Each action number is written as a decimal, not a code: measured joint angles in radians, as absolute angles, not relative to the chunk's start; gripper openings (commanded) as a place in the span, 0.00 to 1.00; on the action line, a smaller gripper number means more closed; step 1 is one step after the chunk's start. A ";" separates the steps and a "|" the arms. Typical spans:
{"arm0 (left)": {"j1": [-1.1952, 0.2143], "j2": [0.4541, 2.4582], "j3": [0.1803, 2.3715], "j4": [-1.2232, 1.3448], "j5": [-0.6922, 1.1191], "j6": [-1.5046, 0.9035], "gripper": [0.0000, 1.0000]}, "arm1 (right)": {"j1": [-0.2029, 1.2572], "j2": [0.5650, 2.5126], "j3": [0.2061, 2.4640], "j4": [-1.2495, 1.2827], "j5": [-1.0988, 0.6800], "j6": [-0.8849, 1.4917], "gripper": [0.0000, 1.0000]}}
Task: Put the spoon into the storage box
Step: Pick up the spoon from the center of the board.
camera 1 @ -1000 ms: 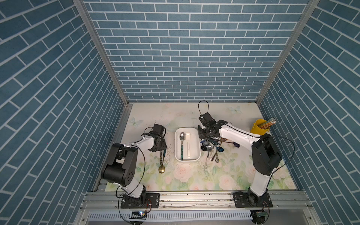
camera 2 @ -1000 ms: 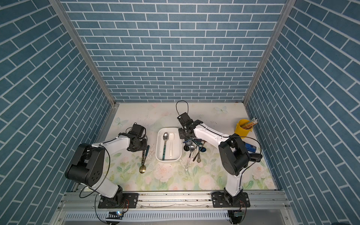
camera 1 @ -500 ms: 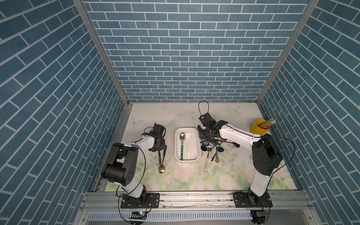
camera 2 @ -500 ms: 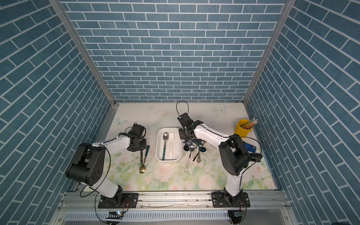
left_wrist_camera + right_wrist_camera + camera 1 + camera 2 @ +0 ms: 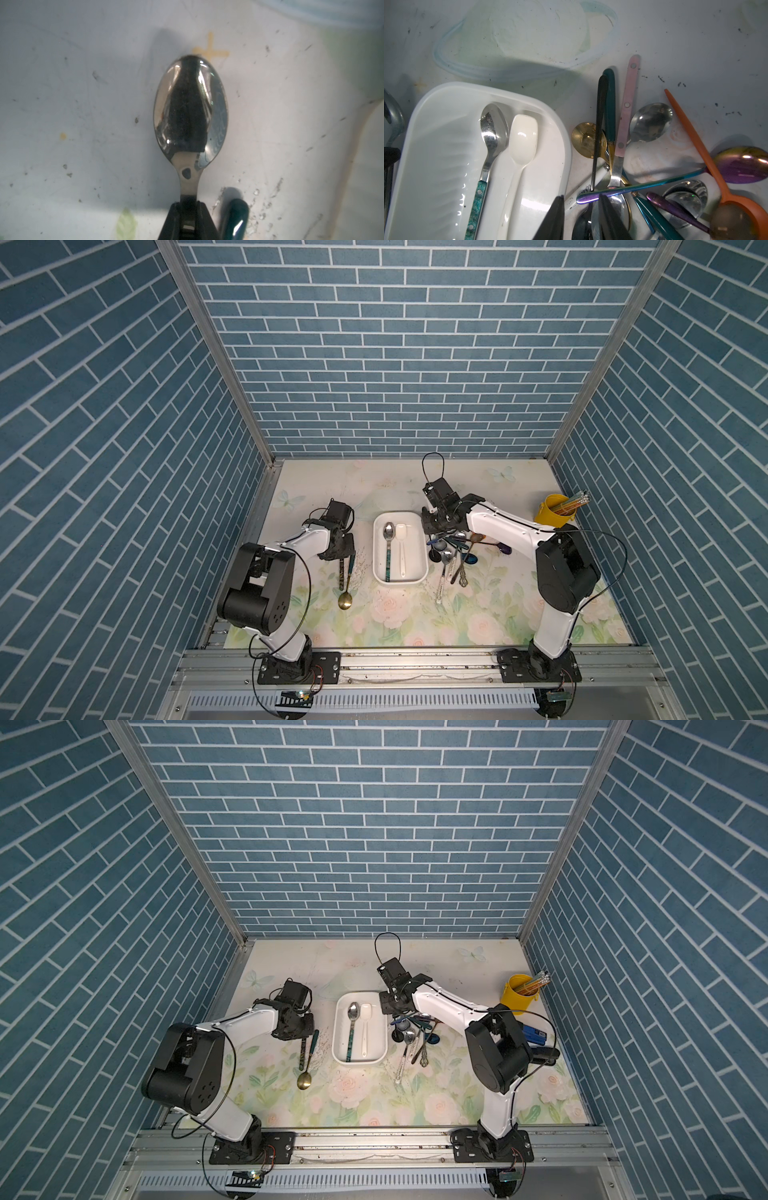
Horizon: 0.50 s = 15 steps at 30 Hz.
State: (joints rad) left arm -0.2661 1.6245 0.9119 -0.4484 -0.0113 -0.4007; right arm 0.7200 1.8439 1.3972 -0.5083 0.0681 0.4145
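Note:
My left gripper (image 5: 188, 204) is shut on the neck of a silver spoon (image 5: 190, 112), low over the mat, left of the storage box. In both top views only the spoon's dark patterned handle (image 5: 342, 574) (image 5: 302, 1052) shows, in front of the left gripper (image 5: 344, 549). The storage box (image 5: 400, 514) (image 5: 446, 89), a white tray, holds a teal-handled silver spoon (image 5: 492, 128) and a white spoon (image 5: 523, 135). My right gripper (image 5: 581, 196) stands open just right of the box, over a pile of spoons (image 5: 612, 145), with handle ends between its fingers.
A gold spoon (image 5: 345, 600) with a teal handle (image 5: 234, 216) lies right beside the held spoon. The pile of spoons (image 5: 453, 551) spreads right of the box. A yellow cup of pencils (image 5: 550, 512) stands at the back right, and a blue object (image 5: 534, 1036) lies behind the right arm.
My left gripper's jaws have closed onto the spoon's neck. Both arms have hardly shifted.

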 measured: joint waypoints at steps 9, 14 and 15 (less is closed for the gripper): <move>-0.294 1.561 1.093 -0.501 0.056 -0.411 0.06 | 0.720 1.842 1.402 -0.516 0.082 0.415 0.31; -0.356 1.558 1.145 -0.527 0.086 -0.428 0.06 | 0.720 1.816 1.386 -0.517 0.105 0.424 0.31; -0.372 1.558 1.154 -0.530 0.090 -0.433 0.06 | 0.720 1.811 1.383 -0.517 0.107 0.427 0.31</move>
